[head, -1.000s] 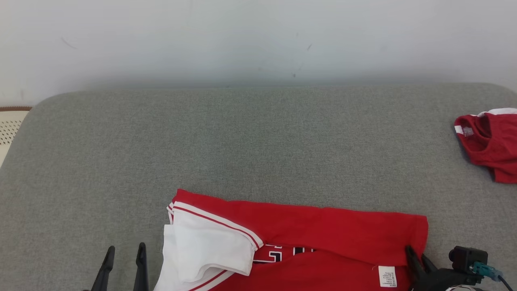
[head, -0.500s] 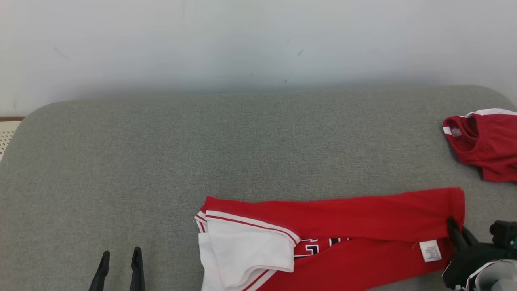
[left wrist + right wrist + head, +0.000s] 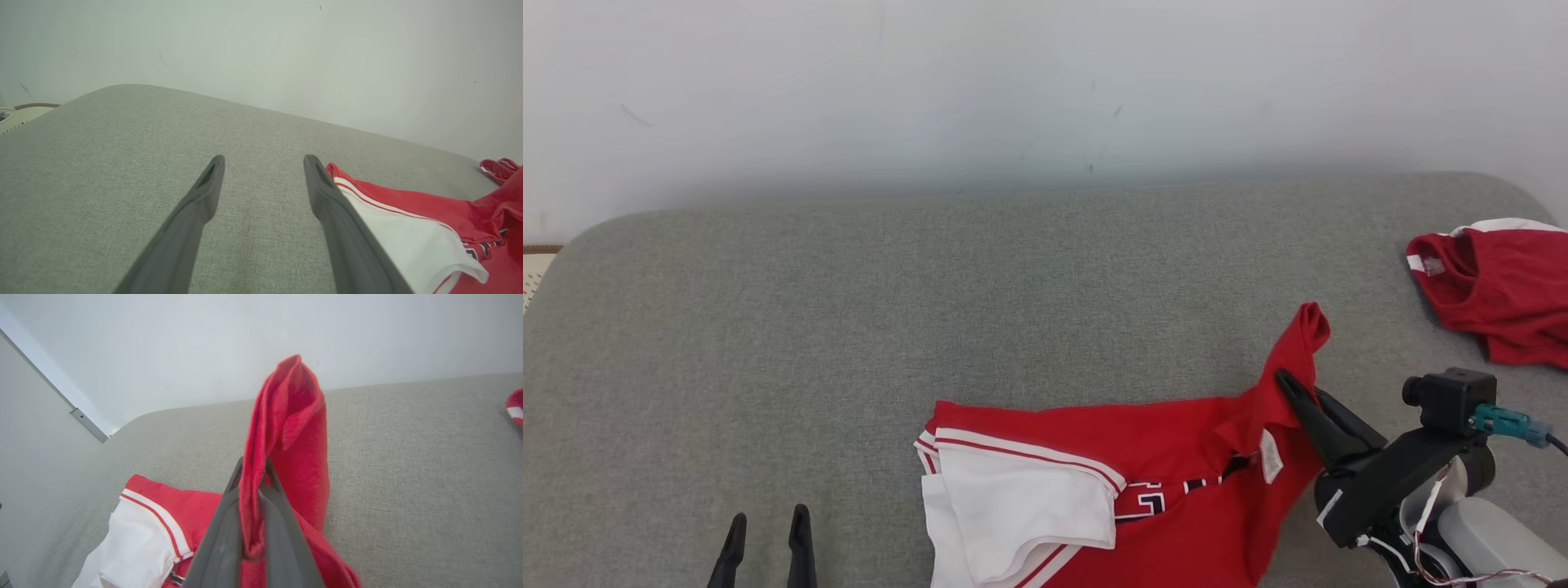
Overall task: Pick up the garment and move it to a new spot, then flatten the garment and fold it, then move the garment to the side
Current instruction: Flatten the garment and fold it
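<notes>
Grey surface (image 3: 849, 327) bears the garment (image 3: 1176, 441); we find fingers of the right gripper (image 3: 1286, 380) clamped on its red corner, those of the left gripper (image 3: 765, 523) apart, and advise lifting slowly.

Another red garment (image 3: 1499, 294) lies, perhaps crumpled, on grey padding (image 3: 931, 310).

Garment (image 3: 1176, 445) on cushion (image 3: 849, 327), second garment (image 3: 1503, 294) rightward

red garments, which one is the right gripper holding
The near garment with the white sleeve: the right gripper is shut on its raised corner. The other garment lies apart at the far right, touched by nothing.
</notes>
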